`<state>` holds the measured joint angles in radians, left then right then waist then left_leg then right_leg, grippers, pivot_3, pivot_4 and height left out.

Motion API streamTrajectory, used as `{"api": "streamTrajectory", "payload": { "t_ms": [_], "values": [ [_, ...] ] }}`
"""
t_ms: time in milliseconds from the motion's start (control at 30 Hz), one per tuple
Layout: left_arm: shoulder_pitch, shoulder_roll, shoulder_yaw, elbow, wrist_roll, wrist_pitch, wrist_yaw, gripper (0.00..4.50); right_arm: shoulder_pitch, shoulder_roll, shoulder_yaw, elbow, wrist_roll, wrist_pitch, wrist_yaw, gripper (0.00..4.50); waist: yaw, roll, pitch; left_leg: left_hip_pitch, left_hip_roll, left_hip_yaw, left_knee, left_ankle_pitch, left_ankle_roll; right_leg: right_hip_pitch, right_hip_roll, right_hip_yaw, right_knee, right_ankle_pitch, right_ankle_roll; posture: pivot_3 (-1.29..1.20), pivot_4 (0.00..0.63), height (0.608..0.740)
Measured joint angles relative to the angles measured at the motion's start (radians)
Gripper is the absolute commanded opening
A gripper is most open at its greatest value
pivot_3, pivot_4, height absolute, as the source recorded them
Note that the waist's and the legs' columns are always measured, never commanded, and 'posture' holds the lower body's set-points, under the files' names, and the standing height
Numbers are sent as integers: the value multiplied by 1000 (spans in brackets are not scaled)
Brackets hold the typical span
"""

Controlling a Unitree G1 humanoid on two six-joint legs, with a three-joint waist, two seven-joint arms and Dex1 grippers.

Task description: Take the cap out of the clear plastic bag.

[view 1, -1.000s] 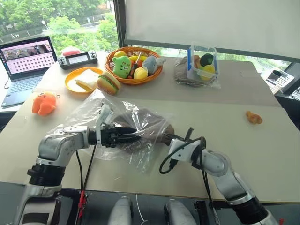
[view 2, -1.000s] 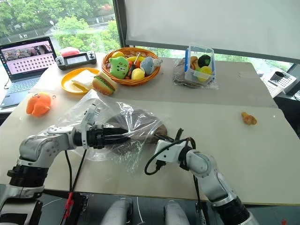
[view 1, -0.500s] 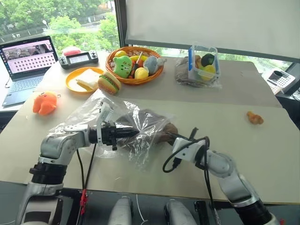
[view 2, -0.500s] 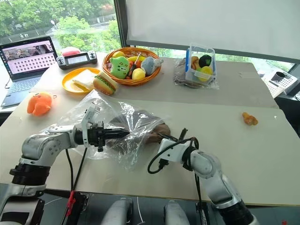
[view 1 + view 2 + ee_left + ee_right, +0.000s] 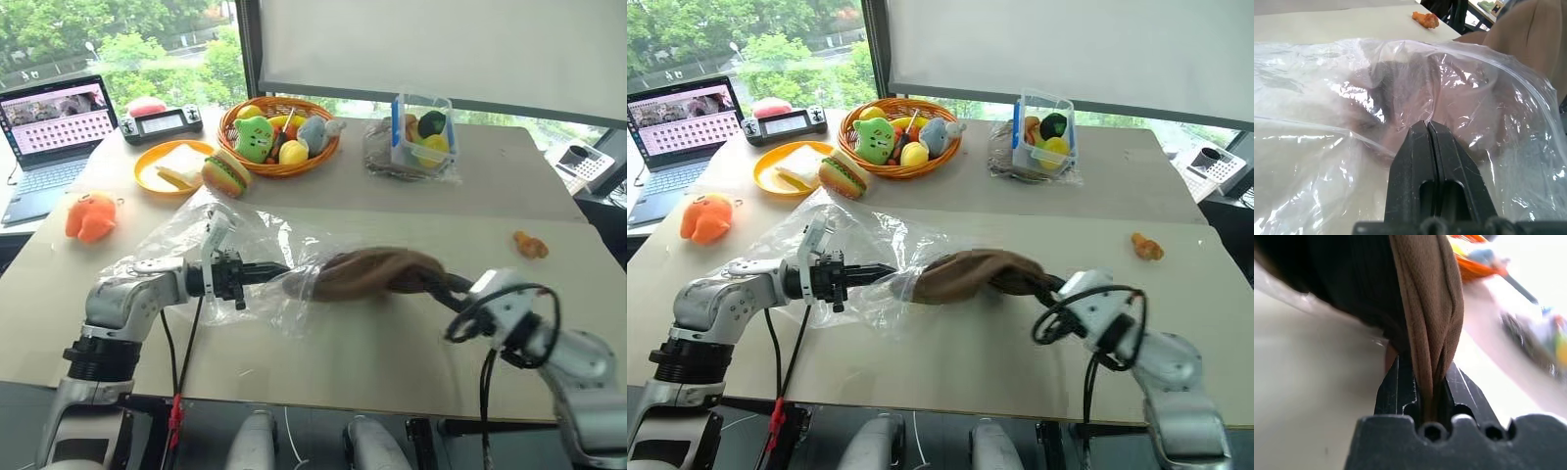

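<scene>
The clear plastic bag (image 5: 186, 240) lies crumpled on the table's left half, its mouth facing right. My left gripper (image 5: 266, 270) is shut on a fold of the bag's film (image 5: 1400, 98) near that mouth. The brown cap (image 5: 970, 272) is stretched into a long roll above the table, and its left end is still under the film at the bag's mouth. My right gripper (image 5: 1054, 290) is shut on the cap's right end. In the right wrist view the brown fabric (image 5: 1430, 293) is squeezed between the fingers (image 5: 1396, 387).
At the back stand a wicker basket (image 5: 279, 164) of plush toys, an orange plate (image 5: 147, 174), a toy burger (image 5: 226, 173) and a smaller clear bag with a blue-edged box (image 5: 416, 132). A laptop (image 5: 49, 127) and an orange plush (image 5: 90, 215) lie left. A small orange piece (image 5: 530, 245) lies right.
My left gripper closed on the bag film and held still. My right gripper swung right and up with the cap, drawing most of it out of the bag.
</scene>
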<state>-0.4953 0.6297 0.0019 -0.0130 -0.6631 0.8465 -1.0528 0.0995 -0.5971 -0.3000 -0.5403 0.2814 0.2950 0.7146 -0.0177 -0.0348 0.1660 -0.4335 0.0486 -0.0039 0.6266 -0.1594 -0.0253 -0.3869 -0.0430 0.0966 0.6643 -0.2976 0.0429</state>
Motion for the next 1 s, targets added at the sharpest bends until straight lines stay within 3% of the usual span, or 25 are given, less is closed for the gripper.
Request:
{"api": "streamTrajectory", "payload": {
  "t_ms": [100,233,400,567,767,967,1000],
  "values": [
    [10,0,-9,-7,30,-41,1,30,-35,8,-116,9,126,79,-38,515,-4,0,0,0,0,0,0,0,0,0,0,0,0,0,0,0,150,740],
    [69,7,-96,-47,155,-213,-20,30,-192,28,-280,53,287,169,-181,515,-6,1,0,0,0,1,-1,0,0,0,0,1,0,0,0,0,150,740],
    [139,8,-202,-85,327,-513,-54,30,-294,20,-312,70,267,157,-311,515,0,1,1,-1,0,1,-2,0,0,-2,0,1,-1,0,-1,0,150,740],
    [119,-52,-236,-49,424,-779,-69,30,-279,-136,-11,69,-149,-85,-322,515,0,5,1,-1,-1,3,-1,0,0,-2,-1,2,-1,0,0,0,150,740],
    [24,-109,-250,105,476,-896,-74,30,-205,-139,354,160,-540,-223,-340,515,4,5,1,-4,-1,2,1,0,0,-3,-1,1,-2,0,1,0,150,740],
    [25,-119,-260,145,483,-922,-105,30,-163,-139,412,262,-695,-139,-353,515,0,2,-1,1,-1,2,4,0,0,3,-1,1,-1,1,3,0,150,740],
    [29,-119,-260,143,482,-923,-110,4,-154,-136,413,271,-699,-121,-346,810,-1,1,-1,3,-1,2,4,0,0,4,-1,1,-1,0,4,0,150,740]
  ]
}}
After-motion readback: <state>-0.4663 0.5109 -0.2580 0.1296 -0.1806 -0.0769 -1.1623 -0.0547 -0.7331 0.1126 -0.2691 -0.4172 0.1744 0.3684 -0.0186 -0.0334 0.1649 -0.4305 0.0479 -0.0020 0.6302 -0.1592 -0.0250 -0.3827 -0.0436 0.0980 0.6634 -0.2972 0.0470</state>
